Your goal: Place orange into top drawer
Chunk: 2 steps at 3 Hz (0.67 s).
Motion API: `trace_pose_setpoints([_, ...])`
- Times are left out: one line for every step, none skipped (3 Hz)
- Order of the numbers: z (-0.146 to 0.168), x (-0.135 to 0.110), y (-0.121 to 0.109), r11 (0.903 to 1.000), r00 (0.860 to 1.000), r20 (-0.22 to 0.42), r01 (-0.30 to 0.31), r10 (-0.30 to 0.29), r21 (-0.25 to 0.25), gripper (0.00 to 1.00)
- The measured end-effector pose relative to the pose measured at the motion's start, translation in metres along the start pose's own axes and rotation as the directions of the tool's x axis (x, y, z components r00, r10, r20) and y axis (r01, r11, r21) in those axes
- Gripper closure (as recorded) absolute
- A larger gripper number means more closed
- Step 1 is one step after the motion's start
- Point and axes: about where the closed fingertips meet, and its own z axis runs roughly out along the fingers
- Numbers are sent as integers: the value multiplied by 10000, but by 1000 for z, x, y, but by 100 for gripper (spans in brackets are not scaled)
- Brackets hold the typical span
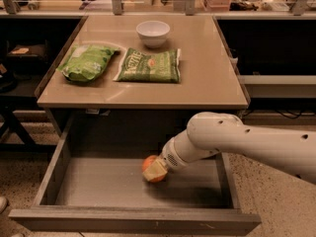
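Grey drawer floor on the left, and nothing lies on that side. The top drawer (pixel 94 186) is pulled right out beneath the surface (pixel 207 78). Up top, a crumpled green bag (pixel 86 63) sits at the left, with a flat green snack packet (pixel 148 65) just beside it and a white bowl (pixel 153 32) behind that. None of them matter to this job.

Now across to mid-drawer, and there's the orange (pixel 149 163), low down inside the drawer, well within its walls, a touch right of centre. The gripper (pixel 156 172) is clamped on it. One pale finger lies across the front of the fruit, and the other I can't make out. Whether the orange is touching the drawer floor or hanging just above it, I can't tell.

Further right, the white arm (pixel 247 142) reaches in over the drawer's right wall. My read is that the carry is done and the fruit is where it belongs. What's left is the release and getting the arm clear of the drawer.
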Motion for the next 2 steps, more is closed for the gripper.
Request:
trace_pose_setpoints([13, 7, -4, 9992, 9992, -96, -390, 391, 100, 100])
trace_pose_setpoints([16, 8, -5, 9988, 9988, -109, -479, 481, 118, 89])
